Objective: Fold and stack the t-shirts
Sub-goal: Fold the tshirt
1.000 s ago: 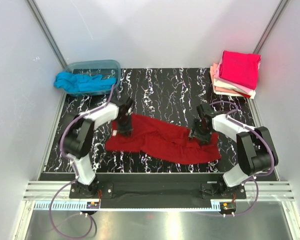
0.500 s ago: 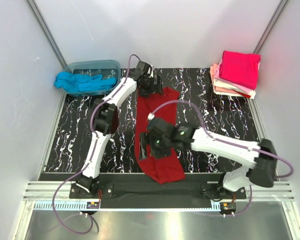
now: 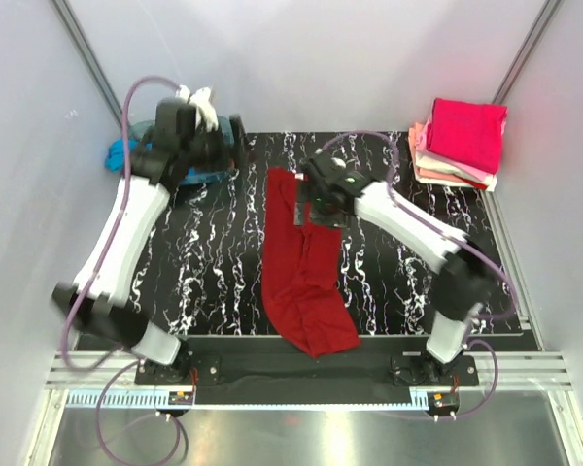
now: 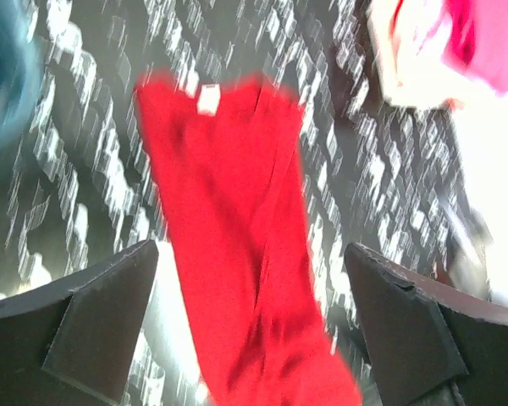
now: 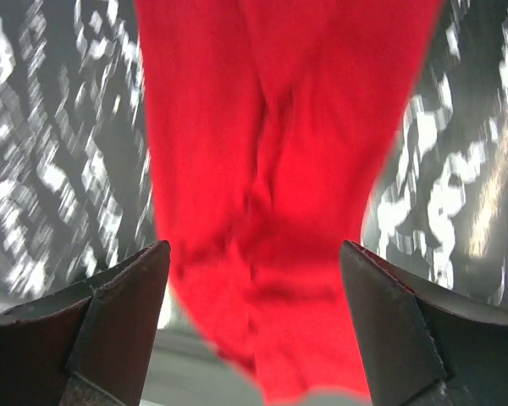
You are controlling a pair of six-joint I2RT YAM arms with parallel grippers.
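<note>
Jaws gape empty on both arms as I look down on the dark red t-shirt [image 3: 301, 267], drawn out into one long strip on the table [image 3: 204, 252]. Its long axis runs from the far side toward the near edge, leaning slightly rightward as it comes, and the near end spreads wider right at the table's front edge. The right jaws hang released directly over the strip's far half. In the blurred right wrist view, red cloth fills the gap between the two fingers [image 5: 118, 330], and the strip runs lengthwise through that gap, not across it. The left jaws, equally slack and holding nothing, sit high over the far-left corner, close to the turquoise t-shirt [image 3: 120, 155] and well apart from the red one. From there the left wrist view takes in most of the strip, with the white neck tag [image 4: 208, 99] at its far end. I judge the right arm [image 3: 408, 228] plainly nearer, so a grasp at the far end falls to it first. The left arm [image 3: 126, 223] would have to swing in rightward and down to take the matching corner. The stack of folded t-shirts [image 3: 463, 136] sits in the far-right corner, well apart from the strip.
</note>
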